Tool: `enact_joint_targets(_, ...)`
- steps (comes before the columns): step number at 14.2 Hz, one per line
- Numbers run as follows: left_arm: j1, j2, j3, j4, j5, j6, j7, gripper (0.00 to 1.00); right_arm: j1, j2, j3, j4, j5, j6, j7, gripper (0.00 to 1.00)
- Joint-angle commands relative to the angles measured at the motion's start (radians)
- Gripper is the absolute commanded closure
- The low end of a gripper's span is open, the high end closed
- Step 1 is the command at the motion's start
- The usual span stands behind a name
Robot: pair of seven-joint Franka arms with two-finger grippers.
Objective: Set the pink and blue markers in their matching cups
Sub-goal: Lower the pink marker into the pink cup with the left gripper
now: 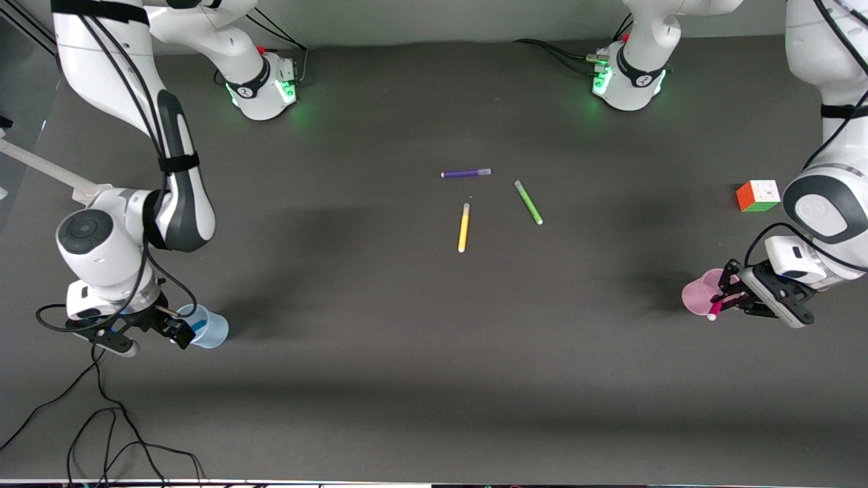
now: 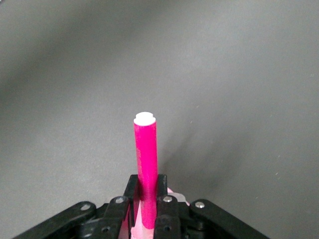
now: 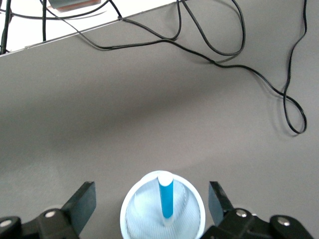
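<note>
Pink marker was pinched between the closed fingers of the left gripper, which hung just over the pale pink cup at the left arm's end of the table. Its white-tipped end stuck out past the fingers, and the cup's rim showed just under them. Blue marker stood inside the pale blue cup at the right arm's end, leaning on the wall. The right gripper hovered over that cup with its fingers spread wide on either side, touching nothing. Farther from the front camera than the pink cup sat a colour cube. Purple, green and yellow pens lay mid-table.
</note>
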Motion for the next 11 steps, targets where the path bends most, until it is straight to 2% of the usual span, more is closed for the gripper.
enact_joint_targets(1, 0.018, -0.001, -0.01, -0.014, -0.065, 0.004, 0.113, 1.0, 0.011, -0.059, -0.002, 0.055, -0.024, -0.181, -0.054, 0.0)
enact_joint_targets(5, 0.04, 0.02, -0.01, -0.015, -0.156, -0.003, 0.244, 1.0, 0.006, -0.102, 0.007, 0.222, -0.007, -0.561, -0.121, 0.0)
enact_joint_targets(6, 0.04, 0.022, -0.01, -0.014, -0.158, -0.004, 0.245, 0.92, 0.006, -0.121, 0.009, 0.252, -0.004, -0.644, -0.138, 0.0)
enact_joint_targets(8, 0.04, 0.022, -0.01, -0.014, -0.158, -0.006, 0.245, 0.54, 0.006, -0.195, 0.008, 0.263, 0.068, -0.746, -0.219, 0.0)
enact_joint_targets(10, 0.041, 0.023, -0.01, -0.014, -0.158, -0.007, 0.245, 0.31, 0.006, -0.283, 0.007, 0.257, 0.079, -0.855, -0.264, 0.0)
enact_joint_targets(11, 0.041, 0.025, -0.01, -0.014, -0.158, -0.01, 0.245, 0.16, 0.009, -0.32, 0.011, 0.253, 0.079, -0.884, -0.258, 0.0)
